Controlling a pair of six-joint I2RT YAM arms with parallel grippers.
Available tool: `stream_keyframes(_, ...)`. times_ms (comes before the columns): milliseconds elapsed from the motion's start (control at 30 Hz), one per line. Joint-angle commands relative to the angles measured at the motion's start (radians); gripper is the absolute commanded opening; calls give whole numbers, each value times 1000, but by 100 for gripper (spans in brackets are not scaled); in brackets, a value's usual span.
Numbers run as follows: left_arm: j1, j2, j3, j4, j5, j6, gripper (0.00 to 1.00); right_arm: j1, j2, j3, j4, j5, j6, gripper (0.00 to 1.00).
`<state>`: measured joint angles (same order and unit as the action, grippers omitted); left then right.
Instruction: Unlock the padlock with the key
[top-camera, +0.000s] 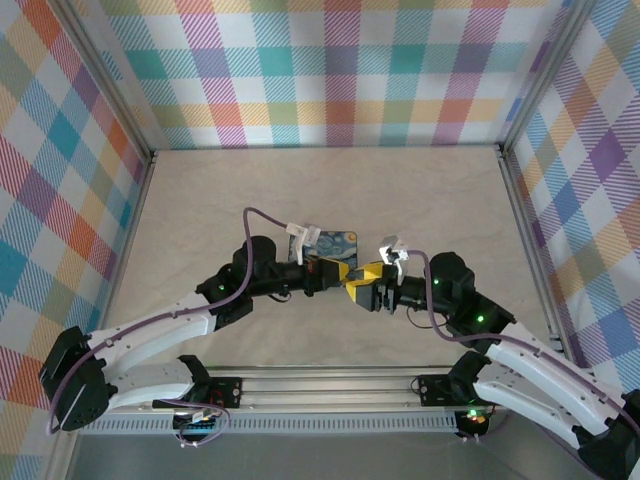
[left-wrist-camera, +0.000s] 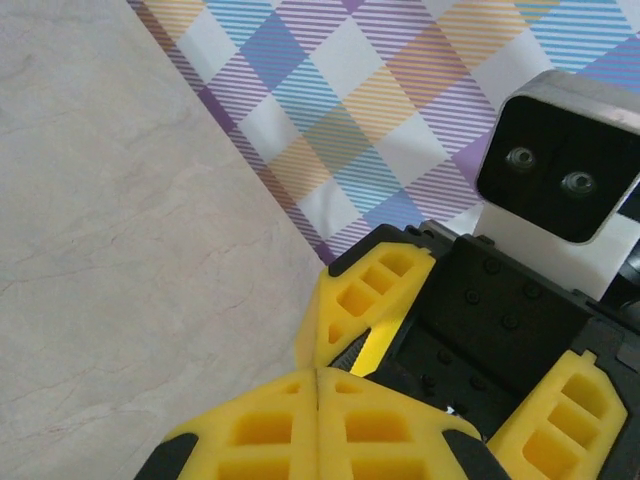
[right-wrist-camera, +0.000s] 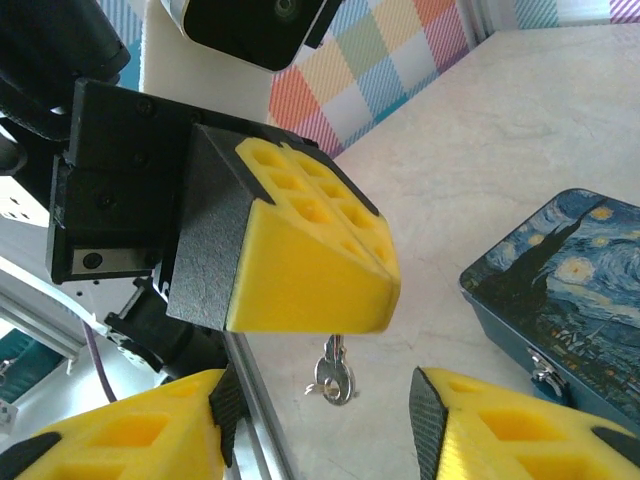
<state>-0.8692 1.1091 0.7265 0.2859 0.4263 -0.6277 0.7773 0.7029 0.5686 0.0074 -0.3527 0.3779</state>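
Pale marbled table (top-camera: 330, 190), plaid walls (top-camera: 330, 70), key (right-wrist-camera: 335, 375) dangling

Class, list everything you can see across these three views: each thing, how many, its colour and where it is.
key: one, silvery, on a small ring, hanging from the shut fingertips of the left gripper
box: one, dark blue starry-night print, on the table behind the grippers
clasp: one, pale metal, box front; too small to tell if it is a padlock
table: one, pale marbled
walls: three, multicoloured plaid, around the table
rail: one, silver, near edge
left gripper: one, yellow fingers, shut on the key, centre
right gripper: one, yellow fingers, open, facing the left one
arms: two, white and black; left arm and right arm reach in from the near corners
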Motion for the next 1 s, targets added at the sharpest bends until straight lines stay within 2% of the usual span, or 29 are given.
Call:
stream_keyframes(0,-14,-23,34,-10,12,26,0,-7,-2,-15,33,-41,34,52)
stream_keyframes(267,-15,-29,33,-1,14,21,0,-9,67,-28,154,-109,104,48)
stream_keyframes(433,-15,-35,31,-2,8,21,0,-9,78,-34,178,-109,116,42)
stream_keyframes(967,-15,-36,25,-1,-1,22,0,-9,90,-37,171,-105,131,6)
